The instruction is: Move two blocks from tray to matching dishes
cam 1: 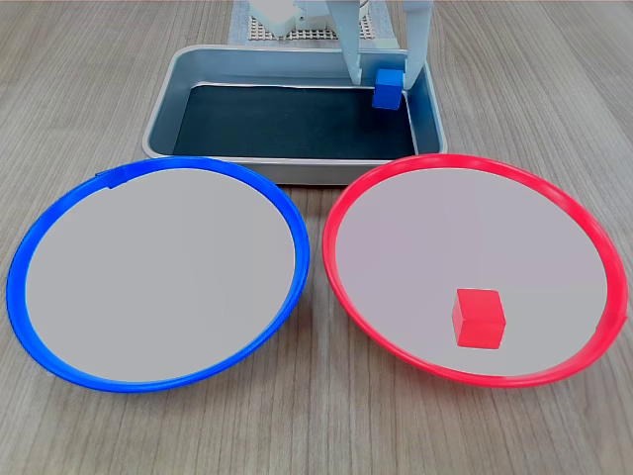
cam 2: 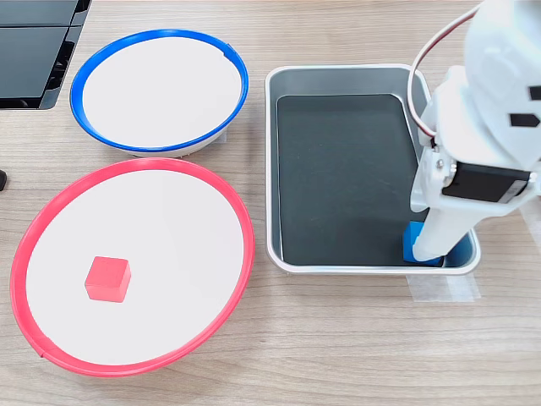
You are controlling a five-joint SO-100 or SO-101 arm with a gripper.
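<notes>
Brushed metal tray (cam 1: 163, 111) with matt dark bottom, on wood-grain table (cam 1: 554, 89).

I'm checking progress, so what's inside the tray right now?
Only the blue block, in a corner of the tray, between the fingers of the gripper. The arm covers part of that corner in the second exterior view; the rest of the dark bottom is bare.

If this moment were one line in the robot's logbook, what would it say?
red block: in red-rimmed dish | blue block: between gripper jaws, tray corner | blue-rimmed dish: empty
</notes>
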